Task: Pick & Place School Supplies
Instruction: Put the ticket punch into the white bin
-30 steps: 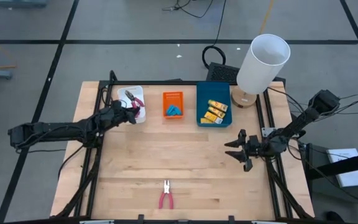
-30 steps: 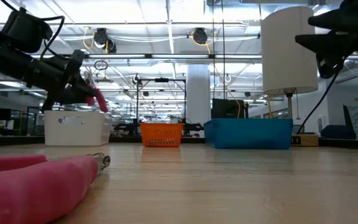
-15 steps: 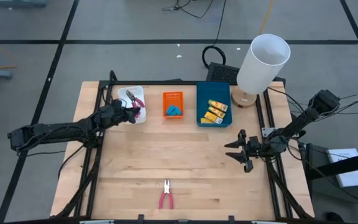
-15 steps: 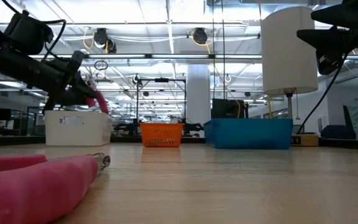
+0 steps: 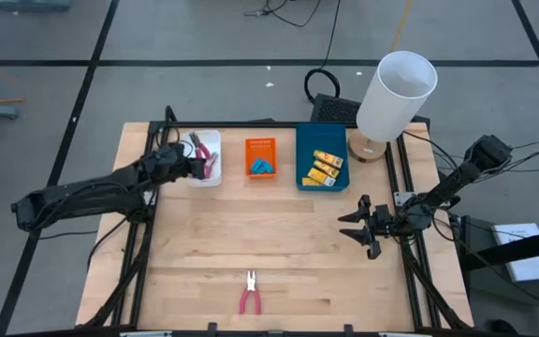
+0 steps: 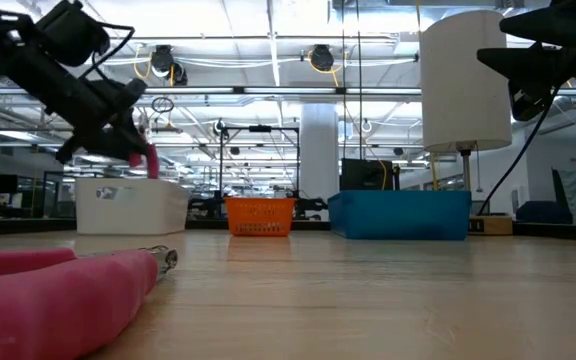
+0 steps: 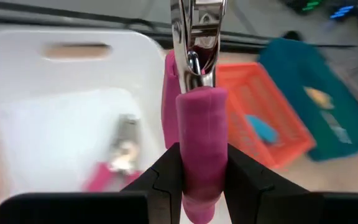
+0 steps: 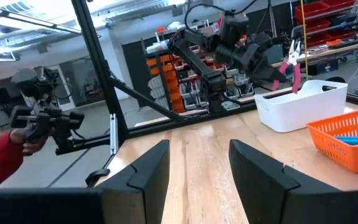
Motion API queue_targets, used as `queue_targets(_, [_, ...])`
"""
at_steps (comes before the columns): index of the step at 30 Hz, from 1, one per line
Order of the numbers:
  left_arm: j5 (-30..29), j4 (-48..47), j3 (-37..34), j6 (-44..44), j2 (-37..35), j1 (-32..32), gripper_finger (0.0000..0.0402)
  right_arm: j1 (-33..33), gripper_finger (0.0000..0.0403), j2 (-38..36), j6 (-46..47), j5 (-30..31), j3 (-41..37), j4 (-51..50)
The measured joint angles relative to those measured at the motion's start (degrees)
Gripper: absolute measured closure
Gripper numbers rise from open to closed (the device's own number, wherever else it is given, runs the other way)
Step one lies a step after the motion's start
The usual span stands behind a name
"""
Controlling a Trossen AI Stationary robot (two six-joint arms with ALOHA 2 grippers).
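- Pink-handled pliers (image 7: pixel 199 143) are clamped between the two dark fingers (image 7: pixel 166 171) of the left gripper (image 5: pixel 195 165), with the metal tip pointing away from the wrist.
- In the high view this gripper holds the tool over the white tray (image 5: pixel 215 142), at the back left of the table (image 5: pixel 269 253); the low view shows the tool (image 6: pixel 145 152) in the air just above the tray's rim (image 6: pixel 128 205).
- Inside the white tray a second pair with pink handles (image 7: pixel 120 163) lies on the bottom.
- A third pair of pink pliers (image 5: pixel 250 293) lies flat on the wood near the front edge of the table, well apart from both arms.
- Beside the white tray stands the orange basket (image 5: pixel 260 143) with light-blue pieces (image 5: pixel 263 168) inside it.
- Next to it is the blue bin (image 5: pixel 303 159), which contains yellow packets (image 5: pixel 324 167) with dark print.
- The right gripper (image 5: pixel 356 227) hangs over the right side of the table, its fingers (image 8: pixel 145 174) apart with nothing between them.
- A white lamp shade (image 5: pixel 396 94) stands at the back right corner, just beside the blue bin.
- In the right wrist view, a person's hand in a red sleeve (image 8: pixel 5 155) holds a dark device, far from the table.
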Motion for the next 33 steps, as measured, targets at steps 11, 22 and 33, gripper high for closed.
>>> queue_targets(11, [-3.8,-13.3,2.1,-1.4,1.2,0.0,0.0316,-0.1,0.0245,0.0,-0.6,0.2,0.0,0.0])
queue_targets(22, [-3.9,-11.4,1.7,-2.2,6.6,0.0,0.0316,-2.3,0.0245,0.0,-0.6,0.1,0.0,0.0])
queue_targets(33, [-5.8,-9.7,1.7,-2.0,10.4,0.0,0.0316,-2.3,0.0245,0.0,0.4,0.0,0.0,0.0])
